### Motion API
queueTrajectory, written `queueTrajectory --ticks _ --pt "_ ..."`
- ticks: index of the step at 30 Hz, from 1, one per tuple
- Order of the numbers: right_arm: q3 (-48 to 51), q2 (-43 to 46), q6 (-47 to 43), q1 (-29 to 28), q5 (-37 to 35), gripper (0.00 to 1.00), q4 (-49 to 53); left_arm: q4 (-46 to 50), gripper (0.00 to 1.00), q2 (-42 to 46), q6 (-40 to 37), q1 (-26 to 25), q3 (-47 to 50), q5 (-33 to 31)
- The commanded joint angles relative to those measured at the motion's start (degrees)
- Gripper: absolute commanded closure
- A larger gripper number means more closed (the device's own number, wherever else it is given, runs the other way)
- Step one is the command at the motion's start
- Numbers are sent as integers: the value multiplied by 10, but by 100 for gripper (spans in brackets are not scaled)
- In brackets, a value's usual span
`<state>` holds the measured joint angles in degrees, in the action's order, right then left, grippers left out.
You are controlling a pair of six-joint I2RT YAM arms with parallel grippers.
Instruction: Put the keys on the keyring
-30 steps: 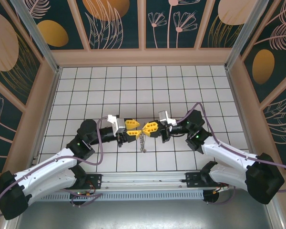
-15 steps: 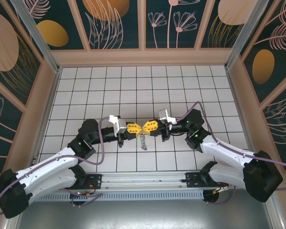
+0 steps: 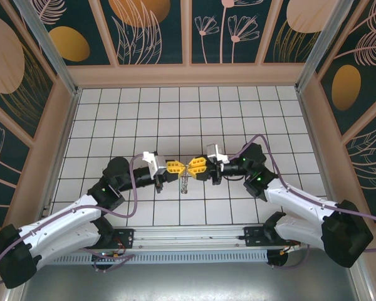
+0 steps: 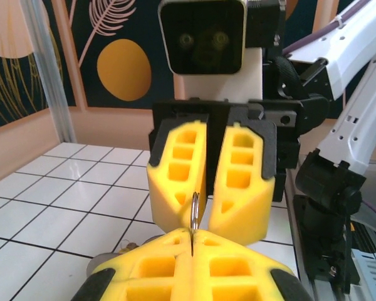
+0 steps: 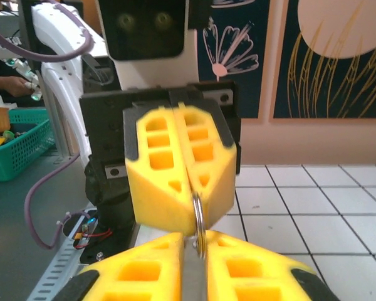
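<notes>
I'm watching my left hand [image 3: 180,167] clamping the keyring [image 4: 194,212] tight — right hand [image 3: 192,167] facing it tip to tip, jaws standing slightly parted around it.

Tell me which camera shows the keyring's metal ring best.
Right wrist: the keyring stands out as a clear silvery loop at the tips of the shut left gripper. Left wrist catches it nearly edge-on, a thin sliver. Top external gives its dangling chain, tiny, the ring itself too small to make out.
</notes>
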<state>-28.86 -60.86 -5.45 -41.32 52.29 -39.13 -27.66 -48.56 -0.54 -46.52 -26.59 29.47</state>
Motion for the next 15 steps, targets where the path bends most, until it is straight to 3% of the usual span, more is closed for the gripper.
queueTrajectory --ticks 1,10,15 --pt "-17 23 -38 -7 -34 80 66 3 100 9 -22 -2 -14 -26" --pt "-39 77 -68 -12 -129 70 175 104 100 -6 -41 -2 -62 -58" --pt "-75 85 -119 -48 -216 79 301 176 100 -21 -38 -5 -94 -74"
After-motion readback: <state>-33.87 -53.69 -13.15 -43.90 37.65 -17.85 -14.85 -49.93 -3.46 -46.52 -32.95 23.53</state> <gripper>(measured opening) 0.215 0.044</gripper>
